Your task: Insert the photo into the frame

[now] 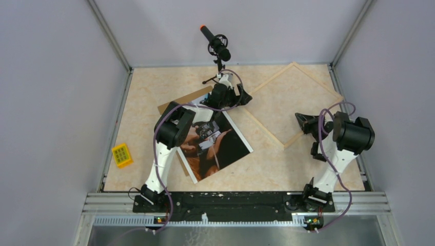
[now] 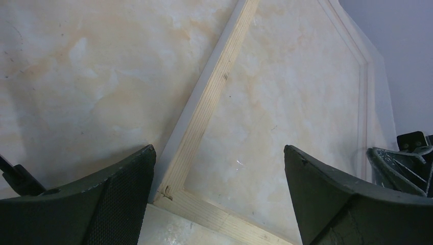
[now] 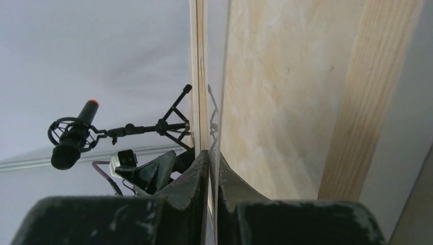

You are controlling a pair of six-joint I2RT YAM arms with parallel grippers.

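The right gripper (image 3: pixel 212 155) is clamping the clear sheet over the large rectangular pale-wood picture frame (image 1: pixel 267 128), jaws pressed together on its thin edge. The left gripper (image 2: pixel 218 149), jaws wide apart and empty, is hovering over the frame's left corner. The dark glossy rectangular photo (image 1: pixel 231 143) is lying flat just near-left of that corner, closer to the left gripper.

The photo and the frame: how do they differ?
The glossy dark photo with white margins lies on a brown board, gripped by no hand; the pale wood rectangular frame has the right hand shut on the clear sheet over it. The photo is opaque; the marbled table shows through the frame. The open left hand hovers over a frame corner, not the photo. Both sit skewed to the table's edges.
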